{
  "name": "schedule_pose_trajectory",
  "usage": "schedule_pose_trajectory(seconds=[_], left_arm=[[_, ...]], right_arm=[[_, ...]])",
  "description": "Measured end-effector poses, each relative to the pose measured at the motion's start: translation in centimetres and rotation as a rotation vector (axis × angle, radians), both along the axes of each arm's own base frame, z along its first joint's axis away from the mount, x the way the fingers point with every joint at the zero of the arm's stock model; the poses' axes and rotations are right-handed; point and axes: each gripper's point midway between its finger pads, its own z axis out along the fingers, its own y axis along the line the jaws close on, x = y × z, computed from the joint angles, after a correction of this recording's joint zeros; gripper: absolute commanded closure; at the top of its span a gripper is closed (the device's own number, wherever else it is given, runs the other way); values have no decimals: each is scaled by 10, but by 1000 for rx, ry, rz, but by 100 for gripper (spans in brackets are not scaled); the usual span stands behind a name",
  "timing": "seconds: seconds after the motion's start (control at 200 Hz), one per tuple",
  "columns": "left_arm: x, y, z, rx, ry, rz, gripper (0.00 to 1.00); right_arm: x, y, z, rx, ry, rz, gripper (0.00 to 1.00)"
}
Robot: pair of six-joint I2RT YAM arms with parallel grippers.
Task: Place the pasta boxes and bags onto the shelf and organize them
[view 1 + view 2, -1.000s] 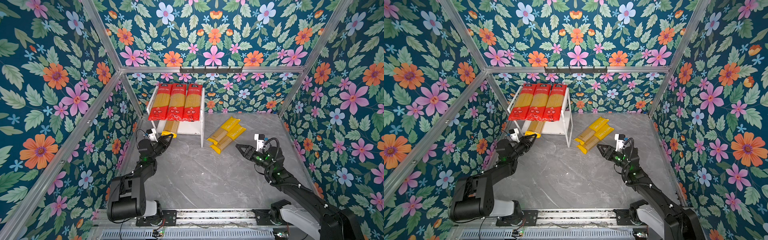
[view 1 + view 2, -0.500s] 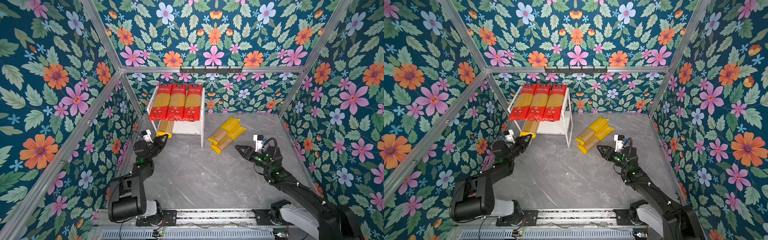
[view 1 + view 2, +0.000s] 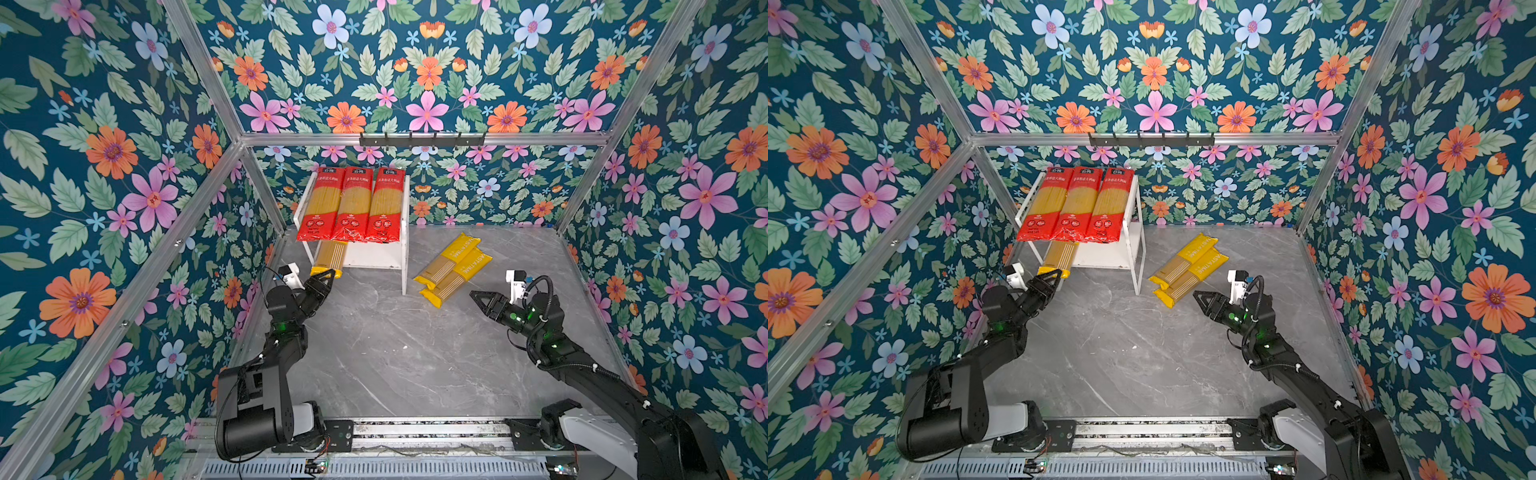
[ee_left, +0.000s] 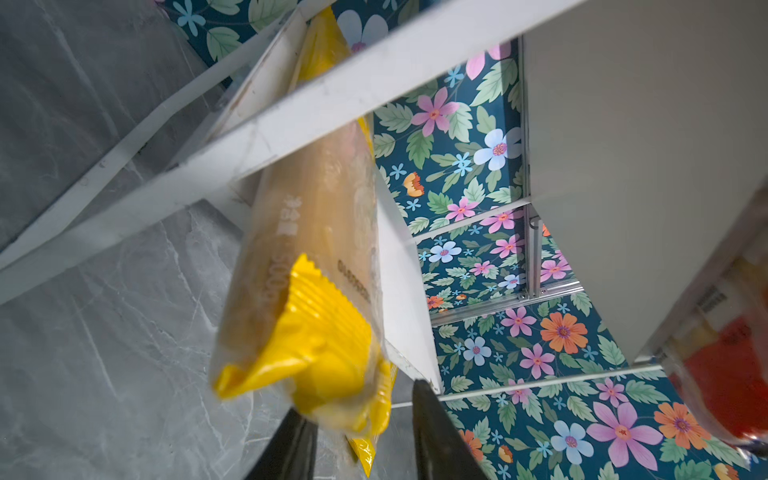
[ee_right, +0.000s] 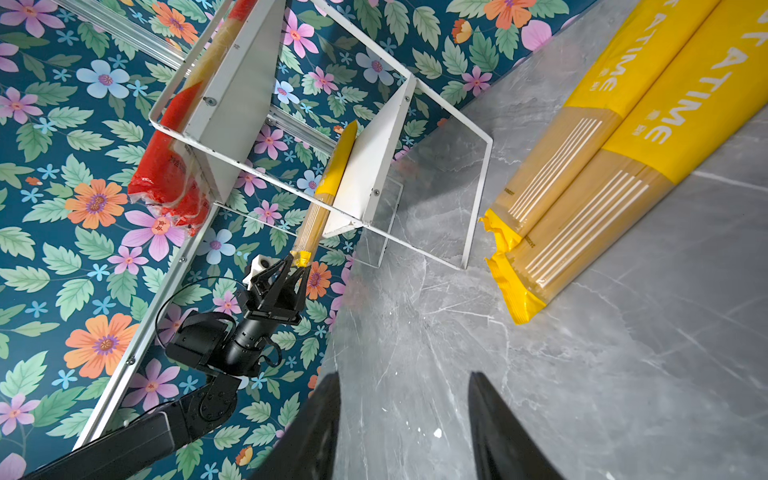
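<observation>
Table point(image 3: 374, 353): grey marble top, floral walls on three sides.

Shelf point(image 3: 374, 257): white, two tiers, in the back left corner of the table. It shows in both top views point(image 3: 1100, 258).

Red packs point(image 3: 355, 203): three, side by side on the top board, filling its width. Their near ends overhang the front edge.

Loose packs point(image 3: 455, 266): two yellow ones, flat on the table just right of the shelf. They touch along their long sides and lie on a diagonal. In the right wrist view point(image 5: 602, 137) the lettering "ATIME" can be read.

Lower pack point(image 3: 330, 257): yellow, on the bottom board at its left side, under the red packs. Its near end sticks out past the front edge.

Left gripper point(image 3: 326, 277): at that protruding end. In the left wrist view the fingers point(image 4: 428, 415) are parted with the crimped yellow end between them. A gap shows on one side, so it is not clamped. The right wrist view point(image 5: 293, 264) agrees.

Right gripper point(image 3: 476, 296): over bare table, near the front ends of the loose packs but apart from them. Its fingers point(image 5: 324, 415) are well parted, with nothing between them.
</observation>
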Motion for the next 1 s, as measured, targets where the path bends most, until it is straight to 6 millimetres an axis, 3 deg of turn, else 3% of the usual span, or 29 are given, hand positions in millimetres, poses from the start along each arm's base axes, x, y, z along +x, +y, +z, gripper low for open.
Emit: schedule_pose_trajectory(seconds=[0.21, 0.315, 0.5, 0.65, 0.8, 0.9, 1.0], left_arm=[[-27, 4, 12, 56, -38, 62, 48], [-46, -5, 14, 98, -51, 73, 47], [-82, -51, -2, 180, -34, 3, 47], [-107, -96, -29, 241, 10, -95, 46], [-120, -128, -53, 322, 53, -158, 46], [-126, -148, -62, 367, 62, -202, 46], [-128, -166, -66, 394, 59, -226, 46]], right_arm=[[13, 0, -12, -56, 149, -21, 53], [22, 3, -32, -95, 259, -20, 55], [37, 3, -78, -141, 440, -53, 54], [66, 4, -99, -160, 515, -112, 54], [93, 3, -122, -173, 585, -181, 53], [101, 2, -145, -187, 649, -214, 53], [109, 4, -156, -182, 680, -228, 53]])
